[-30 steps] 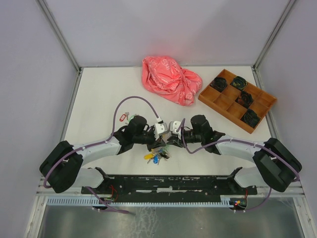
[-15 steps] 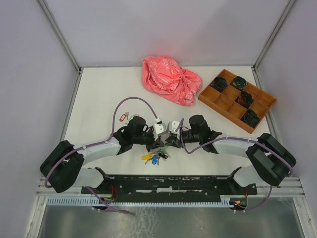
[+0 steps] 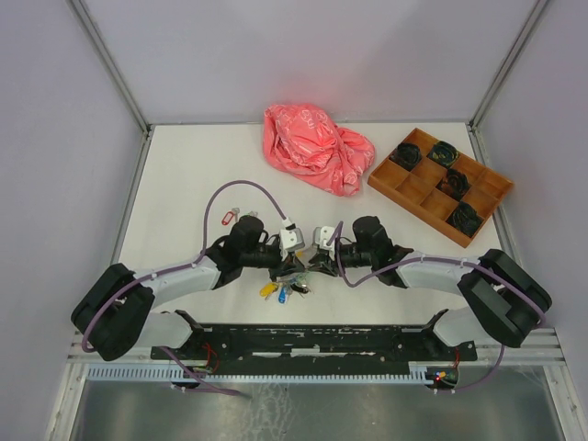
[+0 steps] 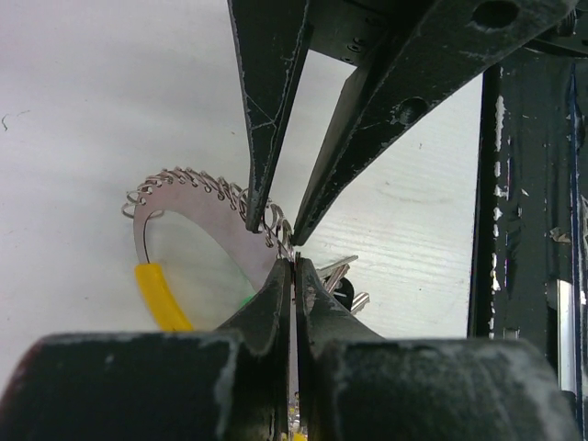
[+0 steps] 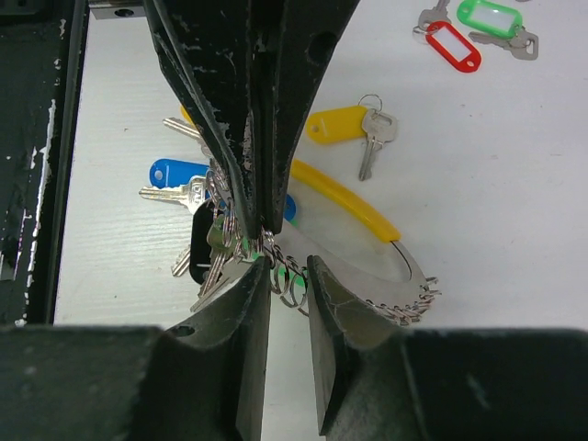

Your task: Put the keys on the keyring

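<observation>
Left claw (image 4: 292, 265) clenched on keyring (image 4: 179, 195), near table edge. Right claw (image 5: 288, 272) released, fingers straddling ring just beside it. Keys (image 5: 207, 234) bunched at grip point; yellow-tagged key (image 5: 344, 124) lies apart.

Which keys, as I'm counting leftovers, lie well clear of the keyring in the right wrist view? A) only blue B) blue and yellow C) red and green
C: the red-tagged key and green-tagged key lie in a far corner, apart from the keyring; the yellow-tagged key and blue-tagged key lie close to it.
</observation>
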Controlling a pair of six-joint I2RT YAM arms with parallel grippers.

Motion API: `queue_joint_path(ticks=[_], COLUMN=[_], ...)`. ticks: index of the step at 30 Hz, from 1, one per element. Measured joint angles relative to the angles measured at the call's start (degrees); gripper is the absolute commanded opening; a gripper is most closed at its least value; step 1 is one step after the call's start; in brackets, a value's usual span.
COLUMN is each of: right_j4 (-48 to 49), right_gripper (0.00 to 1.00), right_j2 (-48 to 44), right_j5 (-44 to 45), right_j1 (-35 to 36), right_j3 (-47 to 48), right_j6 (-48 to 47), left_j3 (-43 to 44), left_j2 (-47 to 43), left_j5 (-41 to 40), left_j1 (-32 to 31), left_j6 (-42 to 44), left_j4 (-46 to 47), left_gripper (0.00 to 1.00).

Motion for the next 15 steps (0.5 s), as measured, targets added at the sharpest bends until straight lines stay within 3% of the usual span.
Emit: queue_joint_path(ticks=[9,15], right_j4=[0.90,0.83], right_gripper=[0.26,0.01], right_j2=[0.00,0.17], right_j5=[-1.44,-2.69], right_j1=[-0.04,-0.13], right_j3=[0.00,0.00], right_j6=[0.74,1.20], left_j3=[-0.02,-0.02], left_j2=[0.24,0.76], left_j5=[1.86,2.08], left_j1=[0.00,0.11], left_j6=[-0.04,-0.74], left_j4=[0.70,1.18], left_gripper=[0.03,0.09])
